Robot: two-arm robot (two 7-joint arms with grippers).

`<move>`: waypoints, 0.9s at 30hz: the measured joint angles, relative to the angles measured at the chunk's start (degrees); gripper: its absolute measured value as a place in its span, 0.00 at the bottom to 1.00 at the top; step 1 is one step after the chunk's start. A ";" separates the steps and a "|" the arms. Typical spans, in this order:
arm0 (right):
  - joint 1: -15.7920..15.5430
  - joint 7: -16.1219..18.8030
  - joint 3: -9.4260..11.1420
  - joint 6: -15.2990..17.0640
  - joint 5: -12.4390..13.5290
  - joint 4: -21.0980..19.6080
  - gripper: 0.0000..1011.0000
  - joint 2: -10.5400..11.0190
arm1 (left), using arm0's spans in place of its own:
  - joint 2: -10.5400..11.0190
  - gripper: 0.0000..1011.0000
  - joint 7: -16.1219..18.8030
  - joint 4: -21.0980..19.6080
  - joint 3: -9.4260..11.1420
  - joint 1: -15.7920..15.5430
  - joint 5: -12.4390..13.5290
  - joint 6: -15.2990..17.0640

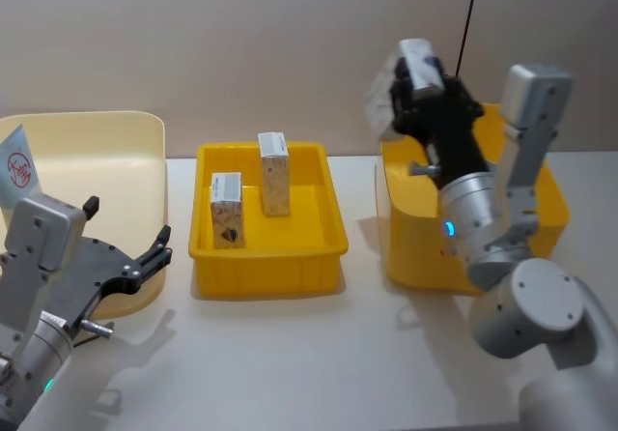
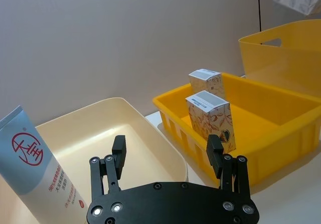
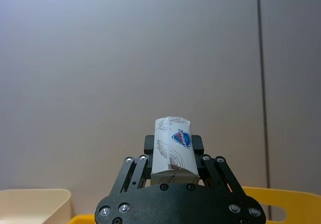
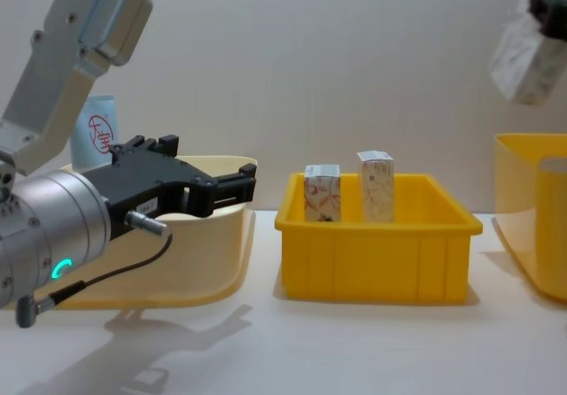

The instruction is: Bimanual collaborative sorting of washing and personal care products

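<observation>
The right gripper point(image 1: 413, 75) is raised high above the deep yellow bin point(image 1: 546, 209), its fingers clamped on a white carton point(image 3: 173, 151). The left gripper point(image 1: 130, 243) sits low beside the cream bin point(image 1: 97, 151), fingers spread apart and empty. A blue tube point(image 2: 35, 166) leans inside the cream bin. Two cartons point(image 1: 251, 194) stand upright in the shallow yellow tray point(image 1: 319, 247) between the bins.

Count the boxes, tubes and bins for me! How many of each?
Boxes: 3, two standing in the middle bin at and, one held up by the right gripper.
Tubes: 1, in the cream bin.
Bins: 3, with the right bin.
Total: 7.
</observation>
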 joint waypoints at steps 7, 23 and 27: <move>-1.64 -2.80 2.26 1.85 -1.67 -2.50 0.41 0.40 | 0.00 0.99 0.00 0.00 0.00 0.00 0.00 0.00; -3.85 -4.55 4.33 10.48 -3.72 -5.35 0.41 1.33 | 0.00 0.99 0.00 0.00 0.00 0.00 0.00 0.00; -3.88 -4.53 4.36 12.03 -4.12 -5.37 0.41 1.37 | 0.00 0.99 0.00 0.00 0.00 0.00 0.00 0.00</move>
